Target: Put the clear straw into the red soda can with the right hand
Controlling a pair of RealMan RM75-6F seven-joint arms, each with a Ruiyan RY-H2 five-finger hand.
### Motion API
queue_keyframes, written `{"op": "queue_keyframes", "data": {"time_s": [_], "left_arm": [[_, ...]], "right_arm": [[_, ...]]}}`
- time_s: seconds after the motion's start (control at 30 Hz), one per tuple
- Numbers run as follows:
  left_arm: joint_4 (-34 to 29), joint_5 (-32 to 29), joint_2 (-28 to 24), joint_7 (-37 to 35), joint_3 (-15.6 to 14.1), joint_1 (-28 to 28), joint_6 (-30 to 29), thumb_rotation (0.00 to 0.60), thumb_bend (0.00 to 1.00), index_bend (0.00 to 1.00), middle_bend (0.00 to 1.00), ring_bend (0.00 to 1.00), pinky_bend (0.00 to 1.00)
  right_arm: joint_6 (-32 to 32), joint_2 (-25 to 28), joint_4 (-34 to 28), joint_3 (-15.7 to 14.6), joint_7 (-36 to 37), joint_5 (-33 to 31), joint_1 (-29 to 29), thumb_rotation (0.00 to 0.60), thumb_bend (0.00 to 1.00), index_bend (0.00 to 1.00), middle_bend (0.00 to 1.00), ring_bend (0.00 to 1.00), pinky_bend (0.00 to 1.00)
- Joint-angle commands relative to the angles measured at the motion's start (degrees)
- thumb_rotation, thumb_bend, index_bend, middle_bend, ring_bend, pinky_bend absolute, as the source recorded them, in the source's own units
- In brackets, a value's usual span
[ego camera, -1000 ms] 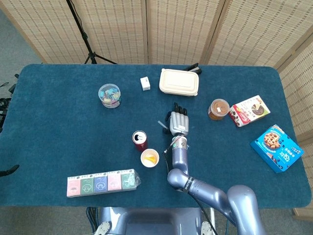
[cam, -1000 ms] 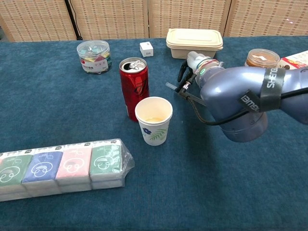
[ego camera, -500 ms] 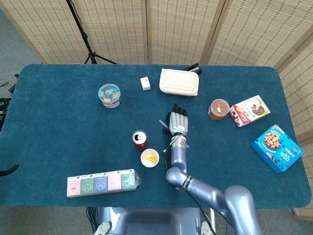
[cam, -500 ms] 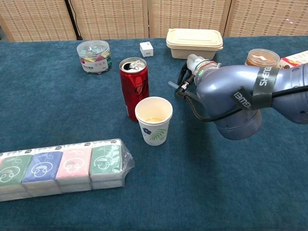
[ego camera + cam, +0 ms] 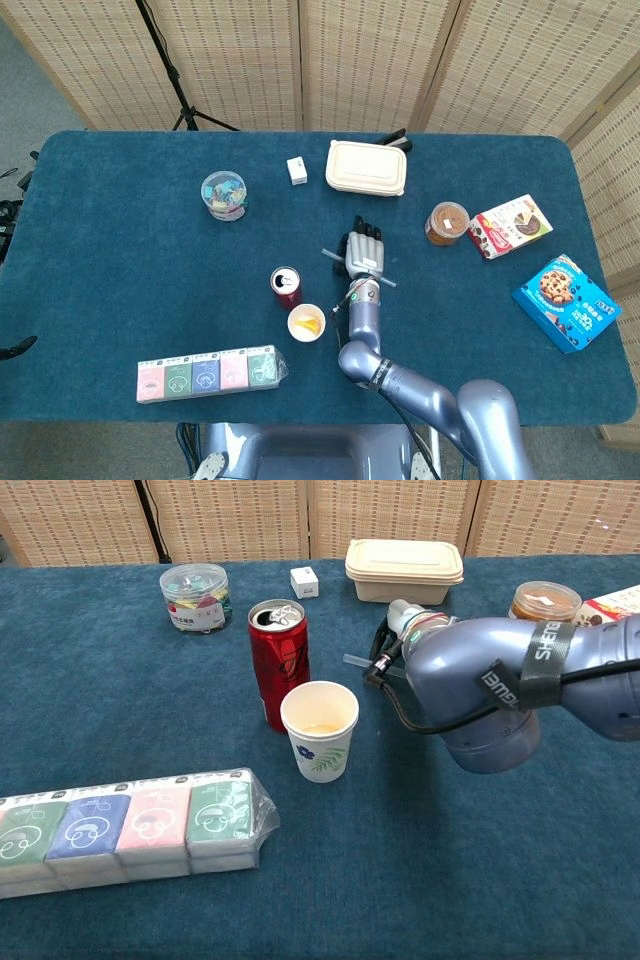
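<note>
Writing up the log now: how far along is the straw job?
Done: the right hand appears to hold the straw, whose ends stick out on either side of it. In hand: carrying it; the hand is apart from the can, off to its right. Left: putting the straw in through the can's open top, beside the paper cup.

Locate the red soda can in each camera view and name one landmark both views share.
Head view: the red soda can stands left of centre, just up-left of the paper cup.
Chest view: the red soda can stands upright centre-left, directly behind the paper cup.
Shared landmark: the beige lidded container at the table's far side.
</note>
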State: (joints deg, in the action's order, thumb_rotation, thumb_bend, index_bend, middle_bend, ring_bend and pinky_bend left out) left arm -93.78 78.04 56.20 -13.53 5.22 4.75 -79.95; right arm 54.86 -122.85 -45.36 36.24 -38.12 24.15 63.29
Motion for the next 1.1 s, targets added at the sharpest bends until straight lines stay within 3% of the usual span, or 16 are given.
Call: {"op": "queue_keyframes", "data": {"time_s": [0.03,0.27,0.47,0.63,0.8,1.1], "left_arm": [[0.05,-0.02,-0.06,-0.25,0.04,-0.01,0.02,0.6,0.0,0.0,0.0,0.0,0.0],[0.13,0.19,-0.12,-0.52,-0.04,0.08,0.22,0.6,0.0,0.0,0.0,0.0,0.0],[0.15,0.3,-0.2,-0.68,-0.1,0.15,0.39,0.6,0.0,0.0,0.0,0.0,0.0],[0.13,0.66,-0.23,-0.68,-0.26,0.27,0.56,0.6,0.0,0.0,0.0,0.0,0.0],[0.12,0.93,-0.28,-0.8,-0.42,0.3,0.67,0.6,0.0,0.0,0.0,0.0,0.0],[0.2,1.07,-0.27,-1.29,-0.4,-0.01,-0.03,0.6,0.0,0.0,0.0,0.0,0.0]], "right_arm": [[-0.04,-0.07,0.08,0.04,0.15,0.09,-0.03,0.6,0.44,0.54,0.0,0.0,0.0],[0.43,0.64,-2.08,-0.46,1.02,1.44,-0.86,0.6,0.45,0.55,0.0,0.0,0.0],[3.06,3.87,-9.65,-2.02,3.68,5.79,-3.49,0.6,0.46,0.56,0.0,0.0,0.0],[4.99,8.94,-20.29,-2.87,6.11,8.45,-7.26,0.6,0.47,0.57,0.0,0.0,0.0],[1.69,15.39,-30.38,-1.88,11.92,9.81,-11.39,0.6,0.48,0.57,0.0,0.0,0.0],[-4.49,30.52,-48.53,2.16,25.06,11.9,-19.36,0.6,0.48,0.58,0.0,0.0,0.0]]}}
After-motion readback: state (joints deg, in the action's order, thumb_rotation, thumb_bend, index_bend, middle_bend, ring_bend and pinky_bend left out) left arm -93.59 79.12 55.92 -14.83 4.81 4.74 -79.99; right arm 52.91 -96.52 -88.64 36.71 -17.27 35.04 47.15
